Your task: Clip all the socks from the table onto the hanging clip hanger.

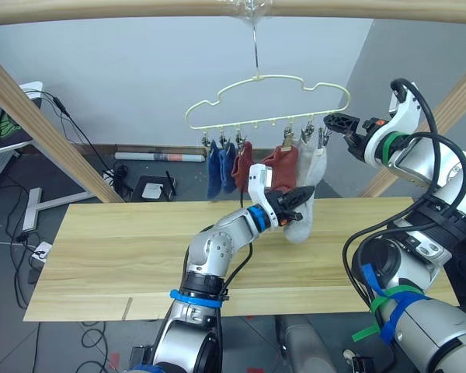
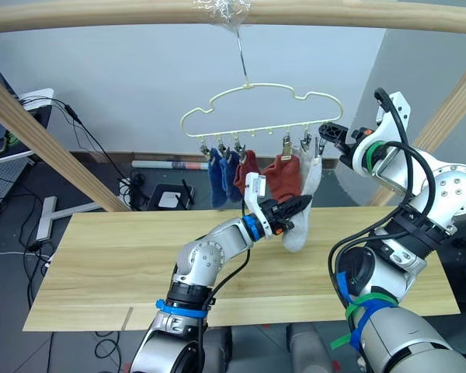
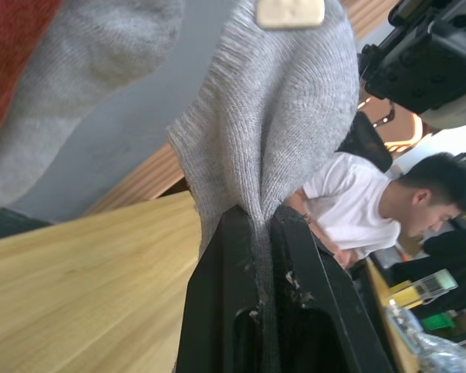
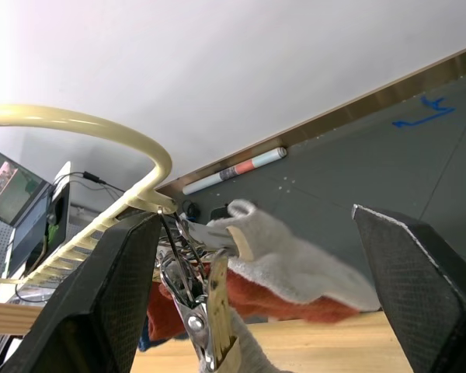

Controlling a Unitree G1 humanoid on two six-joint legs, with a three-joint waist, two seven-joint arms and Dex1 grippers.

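Note:
The pale-yellow clip hanger (image 1: 268, 101) hangs by its hook from the beam. Two blue socks (image 1: 220, 169), two rust red socks (image 1: 283, 165) and a light grey sock (image 1: 314, 162) hang from its clips. My left gripper (image 1: 301, 196) is shut on the lower part of another grey sock (image 3: 272, 116), which stretches up toward the hanger's right end; a clip holds its top. My right gripper (image 1: 332, 128) is wide open just right of the hanger's right end, with the end clip (image 4: 194, 311) between its fingers (image 4: 109, 295). The table (image 1: 101, 256) lies below.
A thick wooden beam (image 1: 140, 9) runs across the top, with slanted wooden posts at left (image 1: 39, 116) and right (image 1: 450, 109). Cables and a power strip (image 1: 40, 250) lie on the floor at left. A person in a white shirt (image 3: 357, 210) sits beyond the table.

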